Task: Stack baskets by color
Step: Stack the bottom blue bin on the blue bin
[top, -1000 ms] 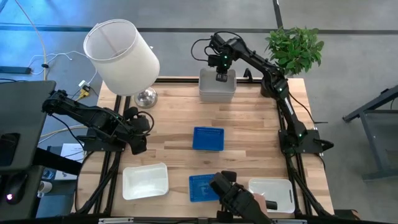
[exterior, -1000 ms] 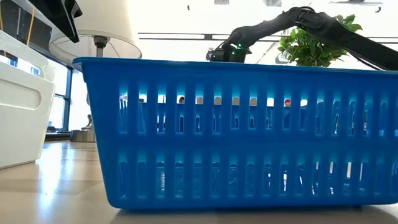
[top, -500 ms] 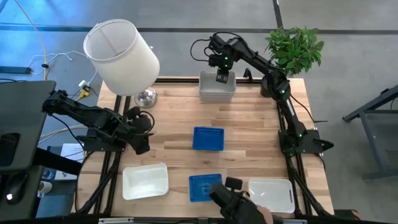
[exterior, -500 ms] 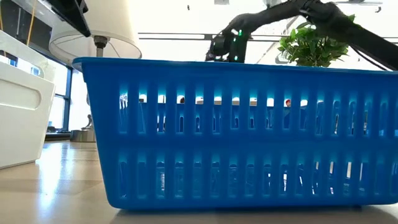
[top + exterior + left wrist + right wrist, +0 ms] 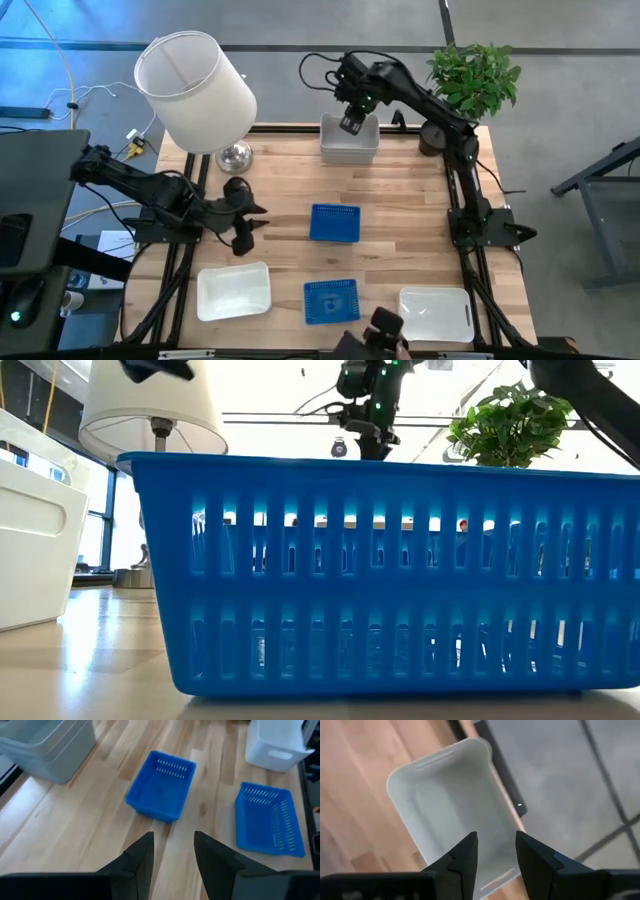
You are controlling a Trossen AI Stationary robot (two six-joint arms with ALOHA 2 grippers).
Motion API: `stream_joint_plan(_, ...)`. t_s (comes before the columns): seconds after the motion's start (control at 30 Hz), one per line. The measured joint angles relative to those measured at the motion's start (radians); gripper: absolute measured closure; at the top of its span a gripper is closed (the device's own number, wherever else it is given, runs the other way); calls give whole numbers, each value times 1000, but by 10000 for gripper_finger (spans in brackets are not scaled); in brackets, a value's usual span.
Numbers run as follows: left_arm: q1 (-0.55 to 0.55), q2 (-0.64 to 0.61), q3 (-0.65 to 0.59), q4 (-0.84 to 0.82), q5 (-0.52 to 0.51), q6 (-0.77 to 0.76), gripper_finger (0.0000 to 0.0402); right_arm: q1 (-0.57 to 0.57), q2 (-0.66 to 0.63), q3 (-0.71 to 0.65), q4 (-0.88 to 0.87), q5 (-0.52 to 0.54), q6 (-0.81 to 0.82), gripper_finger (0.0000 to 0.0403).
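Observation:
A stack of pale grey baskets [image 5: 350, 143] stands at the table's far edge. My right gripper [image 5: 350, 122] hangs open above it, fingers pointing down over the top basket [image 5: 451, 805], and touches nothing. One blue basket [image 5: 334, 223] sits mid-table on its bottom and a second blue basket [image 5: 331, 300] sits near the front edge. A white basket [image 5: 234, 290] lies at the near left, another white one [image 5: 437, 312] at the near right. My left gripper [image 5: 245, 226] is open left of the middle blue basket [image 5: 161, 785], slanting down toward it.
A lamp with a large white shade [image 5: 195, 88] stands at the far left and a potted plant [image 5: 475, 78] at the far right. A person's hand [image 5: 375, 335] shows at the near edge. Bare wood [image 5: 410, 215] lies right of the middle blue basket.
My right gripper has risen clear above the grey stack and rolled about its own line. My left gripper has moved toward the table's right, closer to the middle blue basket, and tipped more level. The person's hand has drawn back toward the near edge.

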Motion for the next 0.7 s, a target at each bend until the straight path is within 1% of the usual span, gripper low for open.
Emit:
stream_joint_plan(0.13, 0, 51, 0, 98, 4, 45, 275, 36, -25, 0, 7, 81, 60, 284)
stream_joint_plan(0.23, 0, 101, 0, 181, 25, 78, 275, 55, -29, 1, -1, 106, 99, 284)
stream_joint_plan(0.37, -14, 175, 0, 272, 54, 118, 275, 74, -30, 1, -2, 106, 157, 284)
stream_joint_plan(0.47, -31, 239, 0, 333, 57, 142, 275, 86, -30, 1, -3, 106, 196, 284)
stream_joint_plan(0.7, -72, 379, 0, 451, 58, 137, 275, 110, -30, 1, -15, 107, 273, 284)
